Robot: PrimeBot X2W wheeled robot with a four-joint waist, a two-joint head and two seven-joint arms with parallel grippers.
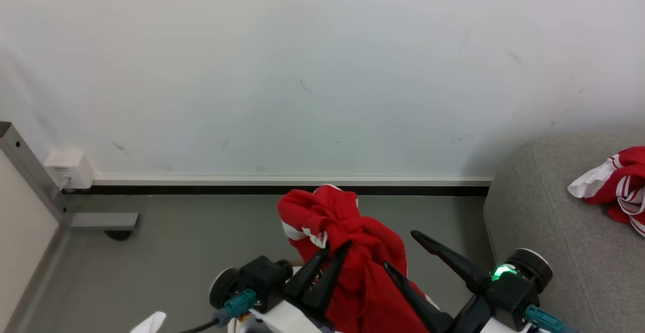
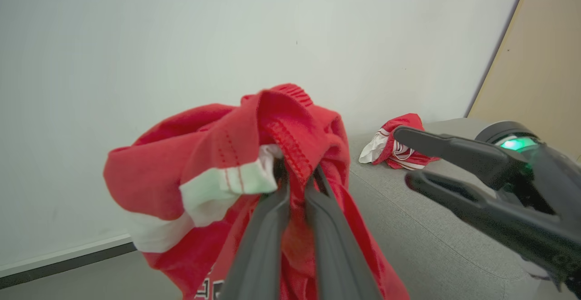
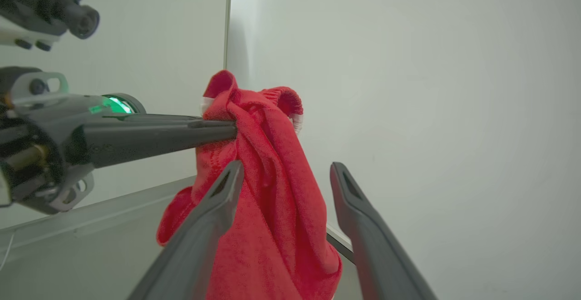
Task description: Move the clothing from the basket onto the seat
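Currently a red jersey (image 1: 352,222) is pinched in the left gripper (image 1: 338,248) and hung lengthwise down above the floor (image 1: 176,252). The right gripper (image 1: 400,249) is spread wide, empty, beside it. The seat (image 1: 544,212) is located to the right, past the right gripper; another jersey (image 1: 620,182) is laid there.

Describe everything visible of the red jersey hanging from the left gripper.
The red knit jersey, bunched and limp, has white striped trim and a ribbed red edge at the top. It hangs in mid-air above the grey-green floor, in front of the white wall. The left gripper is shut on a gathered fold near its top, and the rest drapes down. A bit of black-and-white print shows low down. The open right gripper straddles the hanging cloth; whether it touches cannot be told.
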